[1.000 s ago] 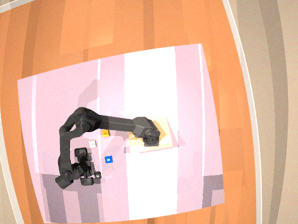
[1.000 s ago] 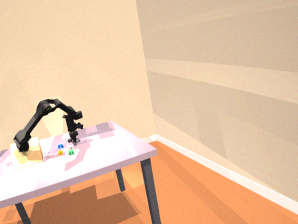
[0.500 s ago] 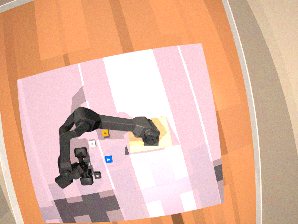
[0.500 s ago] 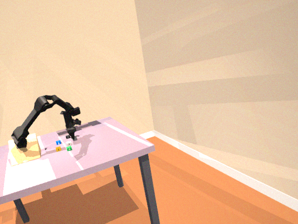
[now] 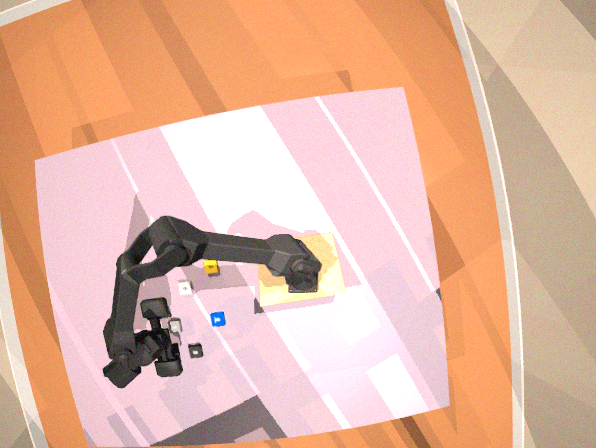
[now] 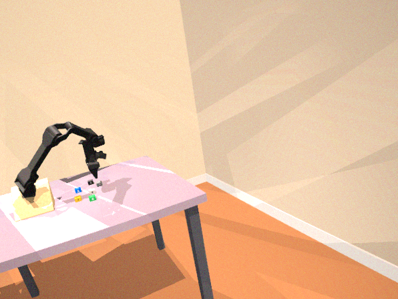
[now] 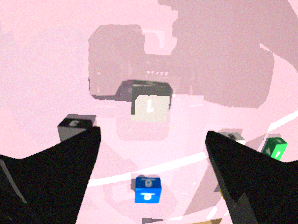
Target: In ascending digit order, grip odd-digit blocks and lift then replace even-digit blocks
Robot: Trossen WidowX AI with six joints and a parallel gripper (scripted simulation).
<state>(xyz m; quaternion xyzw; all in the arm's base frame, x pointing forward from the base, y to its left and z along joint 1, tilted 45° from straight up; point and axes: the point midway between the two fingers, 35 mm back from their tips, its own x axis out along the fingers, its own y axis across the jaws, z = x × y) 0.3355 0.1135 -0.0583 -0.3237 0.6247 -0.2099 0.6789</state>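
Observation:
My gripper [image 5: 167, 338] [image 6: 96, 175] [image 7: 154, 135] is open and empty, pointing down above the table. The light grey block [image 5: 175, 326] [image 6: 99, 183] [image 7: 151, 109] shows a 1 and rests on the table, in the wrist view centred just beyond the gap between the fingertips. A black block [image 5: 195, 350] [image 6: 90, 182] [image 7: 75, 127] lies by the left finger in the wrist view. A blue block [image 5: 218, 319] [image 6: 77, 189] [image 7: 148, 191] lies lower centre there. A white block [image 5: 185, 288] [image 6: 92, 191] is partly behind the right finger. Digits on these three are hard to read.
A green block [image 6: 92, 198] [image 7: 275, 148] lies beside the white one, hidden in the top view. A yellow block [image 5: 211, 267] [image 6: 78, 199] lies nearer the arm's wooden base board [image 5: 327, 285] [image 6: 43, 207]. The arm reaches over the table, its shadow falling around the blocks.

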